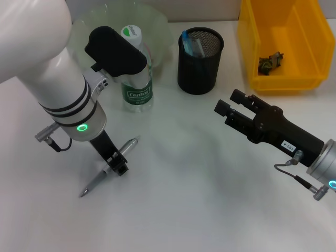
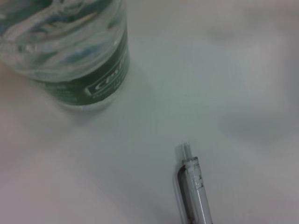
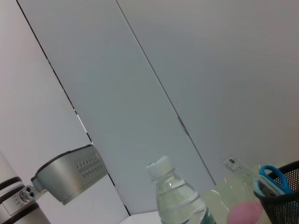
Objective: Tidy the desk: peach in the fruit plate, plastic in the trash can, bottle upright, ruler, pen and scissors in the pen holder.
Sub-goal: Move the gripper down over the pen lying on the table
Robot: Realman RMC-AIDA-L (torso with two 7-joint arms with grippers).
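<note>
From the head camera, the left gripper [image 1: 116, 164] is down at the white table [image 1: 199, 199], toward its left edge, its jaws part open around the middle of the pen [image 1: 109, 167], which lies slanted on the surface. Farther toward the back edge the bottle [image 1: 136, 73] stands upright with its white cap on, just in front of the clear fruit plate [image 1: 157, 26]. The black mesh pen holder [image 1: 200, 60] stands beside it, with blue scissors [image 1: 190, 43] poking out. The yellow trash can [image 1: 283, 42] sits at the far right corner with a dark crumpled scrap [image 1: 270, 61] inside. The right gripper [image 1: 231, 105] hovers over the right side — jaws spread, holding nothing.

The left wrist camera shows the pen's [image 2: 194, 186] clear button end lying on the table and the bottle's [image 2: 70, 51] green label near it.

The right wrist camera shows the bottle [image 3: 177, 196] upright, a pink peach [image 3: 244, 212] in the plate behind it, and the scissors' [image 3: 273, 177] blue handles above the holder's [image 3: 285, 200] rim.
</note>
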